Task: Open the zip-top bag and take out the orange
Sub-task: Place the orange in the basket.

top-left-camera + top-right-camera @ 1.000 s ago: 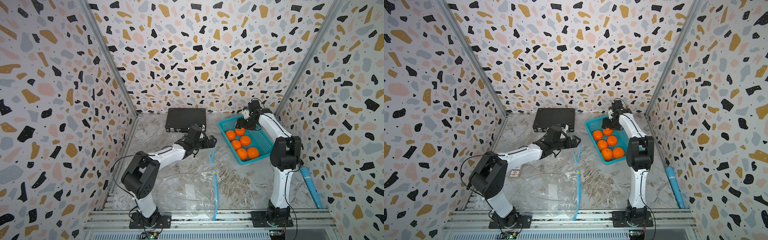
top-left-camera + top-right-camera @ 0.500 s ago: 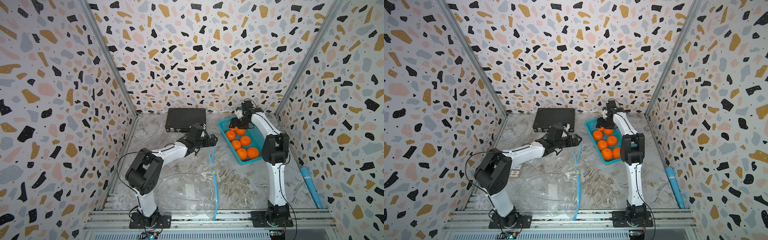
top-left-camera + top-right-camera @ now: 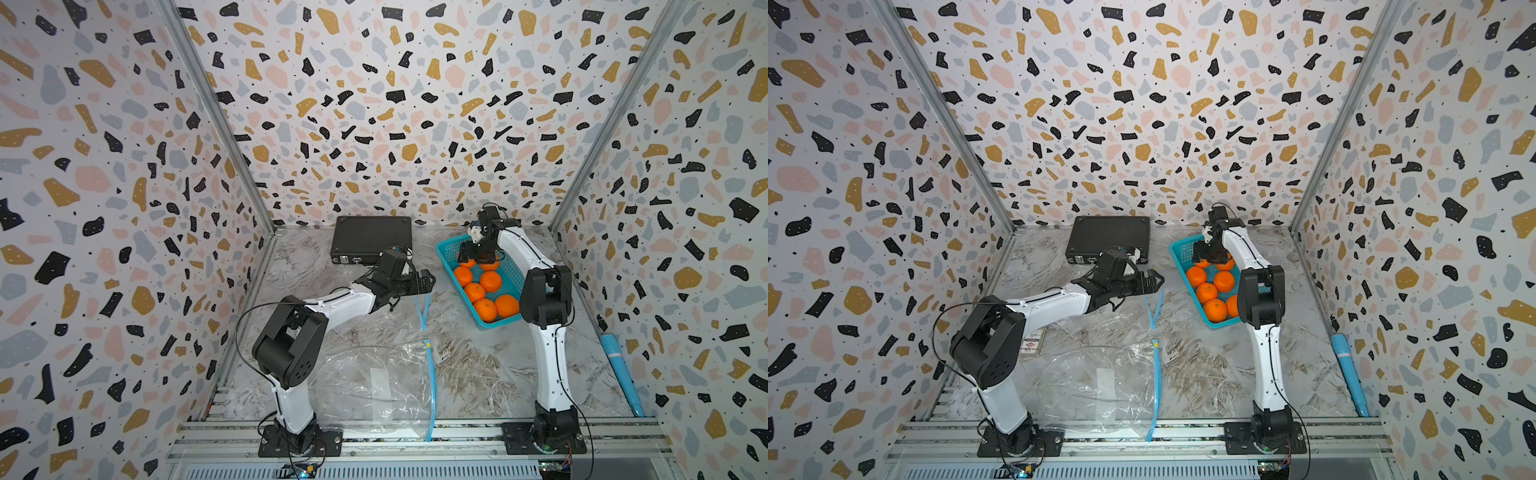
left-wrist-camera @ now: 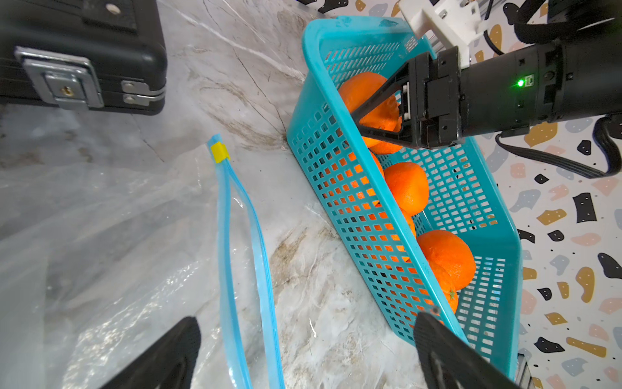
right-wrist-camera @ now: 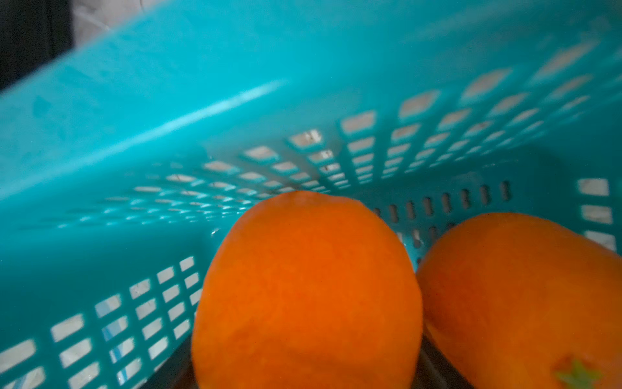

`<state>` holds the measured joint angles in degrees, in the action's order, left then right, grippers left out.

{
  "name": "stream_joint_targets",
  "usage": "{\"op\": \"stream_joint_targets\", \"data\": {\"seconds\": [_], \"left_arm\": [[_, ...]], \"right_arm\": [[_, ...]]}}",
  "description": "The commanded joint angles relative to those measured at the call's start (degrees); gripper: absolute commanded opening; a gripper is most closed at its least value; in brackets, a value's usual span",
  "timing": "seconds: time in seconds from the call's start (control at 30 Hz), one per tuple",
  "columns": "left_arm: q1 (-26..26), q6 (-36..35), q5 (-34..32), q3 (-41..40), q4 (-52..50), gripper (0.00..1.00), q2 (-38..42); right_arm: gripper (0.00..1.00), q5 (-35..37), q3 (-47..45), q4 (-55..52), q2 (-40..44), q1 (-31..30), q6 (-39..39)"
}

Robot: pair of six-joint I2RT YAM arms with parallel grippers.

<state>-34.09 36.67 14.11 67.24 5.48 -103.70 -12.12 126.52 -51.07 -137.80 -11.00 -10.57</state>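
Soft, even light falls from above into my cell. In both top views the marble desk [image 3: 478, 365] is bright, with only faint, soft-edged shadows, and the detail is sharp. The clear zip-top bag [image 3: 374, 382] catches small white glints, plainest in the left wrist view, which is crisp and vivid. My right wrist view is poor. There the nearest orange [image 5: 306, 289] and the teal basket [image 5: 168, 101] are blurred, perhaps by closeness to the lens, and the basket's lower wall sits dim.
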Motion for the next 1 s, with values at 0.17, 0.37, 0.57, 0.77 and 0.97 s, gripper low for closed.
{"op": "stream_joint_targets", "data": {"seconds": [0.17,0.37,0.57,0.77,0.97], "left_arm": [[0.16,-0.36,-0.01,-0.31,1.75,0.99,1.79],[0.16,-0.63,-0.94,-1.49,0.56,0.99,4.47],[3.11,-2.04,-5.23,-4.93,-2.61,0.99,12.26],[7.98,-5.2,-15.63,-8.64,-10.77,0.99,25.68],[11.83,-8.54,-28.04,-12.76,-22.98,0.99,40.02]], "right_arm": [[0.87,0.46,2.62,-2.37,1.93,-0.16,-0.76],[0.88,-0.89,3.08,-2.53,2.81,-0.16,-0.68],[0.89,0.73,0.69,-2.17,9.38,-0.59,-0.33],[1.0,3.38,-16.48,8.39,27.0,-1.48,0.73],[1.0,5.15,-35.97,13.98,48.37,-1.5,2.15]]}}
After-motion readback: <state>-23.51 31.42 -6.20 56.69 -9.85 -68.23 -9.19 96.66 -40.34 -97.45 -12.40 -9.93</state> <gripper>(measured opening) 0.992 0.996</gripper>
